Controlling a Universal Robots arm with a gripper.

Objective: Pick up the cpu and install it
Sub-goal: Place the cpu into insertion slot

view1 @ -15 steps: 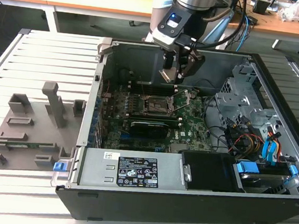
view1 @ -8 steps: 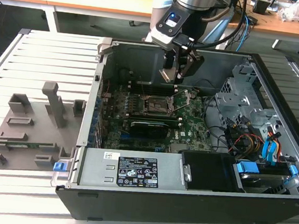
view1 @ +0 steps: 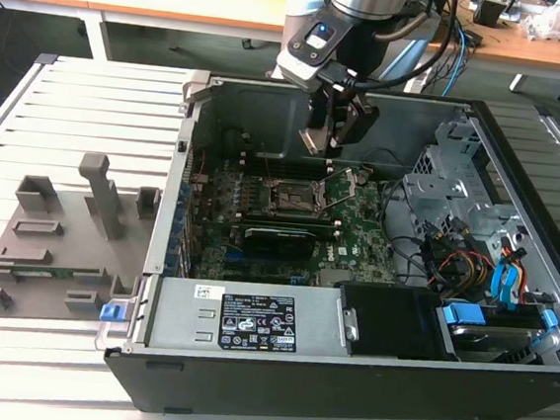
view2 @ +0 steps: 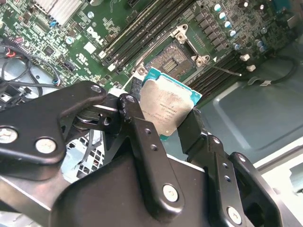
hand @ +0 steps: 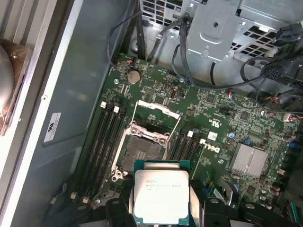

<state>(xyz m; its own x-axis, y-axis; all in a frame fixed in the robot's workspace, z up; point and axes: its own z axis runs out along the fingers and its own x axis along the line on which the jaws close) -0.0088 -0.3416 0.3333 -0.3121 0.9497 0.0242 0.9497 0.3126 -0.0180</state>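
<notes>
A cpu (view2: 166, 106), a thin square chip with a pale silver top and a green rim, is held in the air, pinched at two opposite edges between the arm's two black fingers (view2: 142, 137). The fingers are closed on the chip and it sits flat between them, metal face toward both wrist cameras. In the first wrist view the chip (hand: 161, 196) hangs just beside the black socket (hand: 142, 152), raised clear of it and not touching. The socket's metal frame stands hinged open, and its grid of contacts lies bare. Rows of long black memory slots (hand: 106, 137) run along both sides of the socket on the green motherboard (hand: 213, 113). Also on the board are a ribbed silver heatsink (hand: 248, 161) and a round coin battery (hand: 134, 76).

In the exterior view the fingers (view1: 334, 126) reach down into an open black computer case (view1: 343, 380), in the upper middle of the frame. They hover above the socket (view1: 296, 200) near the picture's centre. A silver power supply (view1: 249, 321) with a label lies along the case's near wall, at lower centre. Tangled cables and blue drive tabs (view1: 468, 316) crowd the lower right. The case lies on a pale slatted desk (view1: 32, 107). At the left of the frame, beside the case, sits a grey moulded holder (view1: 59, 238) with upright blocks.
</notes>
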